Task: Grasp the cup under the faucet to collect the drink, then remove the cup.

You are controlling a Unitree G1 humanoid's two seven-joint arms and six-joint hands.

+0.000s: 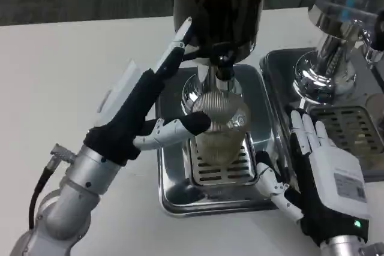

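Sits under the faucet (223, 71) of the dark-bodied dispenser (219, 10): a clear ribbed cup (221, 121), standing on the slotted grate (221, 171) of the steel drip tray (174, 196), with what looks like pale drink in its lower part. Hard to tell the fill level through the ribbing and glare.

Left hand (144, 109): reaches in from the cup's left, thumb held in the air above the cup's left edge, upper fingers stretched up toward the dispenser's tap. Does not touch the cup, and not closed round it; looks more like reaching for the tap than a full grip.

Right hand (321, 172): held open above the table just right of the tray, fingers apart, holding nothing.

Risks from here: a thin plastic wall squeezed too hard could buckle and push liquid over the rim. Lifted straight up, could knock against the faucet just above; calls for a slide outward first. If given a loose one-sided hold, could tip on the grate slots and spill into the tray. Drawn out toward the right, could also clip the second dispenser (336, 40) nearby.
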